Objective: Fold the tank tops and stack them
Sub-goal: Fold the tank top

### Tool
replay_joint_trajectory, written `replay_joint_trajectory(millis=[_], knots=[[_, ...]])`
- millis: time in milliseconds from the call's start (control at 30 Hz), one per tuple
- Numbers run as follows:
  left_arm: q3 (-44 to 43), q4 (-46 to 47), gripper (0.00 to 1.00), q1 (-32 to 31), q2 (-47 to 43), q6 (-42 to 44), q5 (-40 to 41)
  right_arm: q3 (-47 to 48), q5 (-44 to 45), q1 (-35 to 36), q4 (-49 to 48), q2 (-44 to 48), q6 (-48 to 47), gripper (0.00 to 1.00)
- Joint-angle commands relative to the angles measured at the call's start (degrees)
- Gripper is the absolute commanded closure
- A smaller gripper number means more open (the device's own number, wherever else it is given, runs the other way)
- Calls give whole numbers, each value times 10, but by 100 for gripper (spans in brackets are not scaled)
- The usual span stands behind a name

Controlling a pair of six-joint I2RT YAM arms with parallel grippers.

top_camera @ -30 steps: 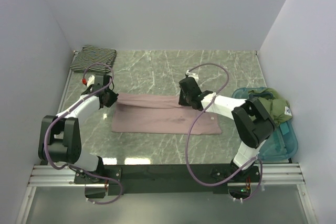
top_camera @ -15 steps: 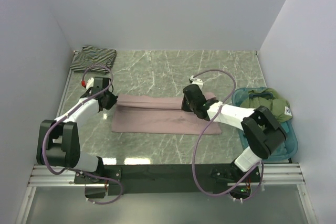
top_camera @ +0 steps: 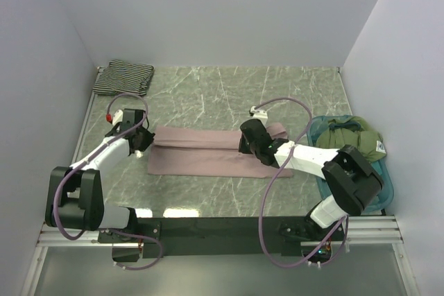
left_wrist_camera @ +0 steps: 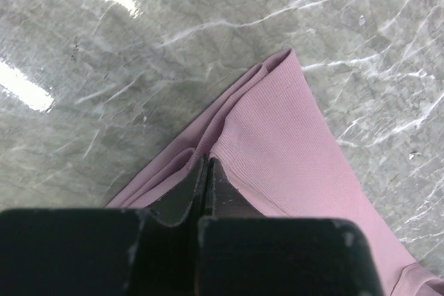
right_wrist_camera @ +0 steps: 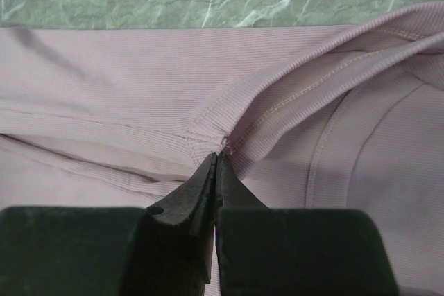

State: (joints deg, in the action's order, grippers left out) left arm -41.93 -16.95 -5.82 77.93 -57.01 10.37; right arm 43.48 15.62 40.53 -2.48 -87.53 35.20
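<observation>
a: where's the pink top (top_camera: 208, 161)?
b: middle of the bench (top_camera: 208, 102). left gripper (left_wrist_camera: 207, 168) pinches its left end, right gripper (right_wrist_camera: 216, 161) pinches a seam.
a: striped top (top_camera: 123, 77)?
b: back left corner, seemingly folded.

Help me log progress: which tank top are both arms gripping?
The plain mauve-pink fabric tank top, spread mid-table; left fingers and right fingers pinch it. The black-and-white striped tank top lies folded, untouched, far left.
</observation>
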Motion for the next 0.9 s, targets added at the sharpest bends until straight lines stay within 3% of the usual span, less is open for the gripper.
replay_joint_trajectory(millis=[0,367,600,867], knots=[[9,20,99,-1,-24,-12,4,-9,27,10,-20,21,14,98],[32,38,99,-1,-29,-10,-5,-32,34,20,-30,31,29,98],[43,50,87,-1,-40,-9,-12,-44,28,22,-43,33,33,94],[50,60,84,-1,-41,-9,-19,-53,25,22,-54,36,34,91]])
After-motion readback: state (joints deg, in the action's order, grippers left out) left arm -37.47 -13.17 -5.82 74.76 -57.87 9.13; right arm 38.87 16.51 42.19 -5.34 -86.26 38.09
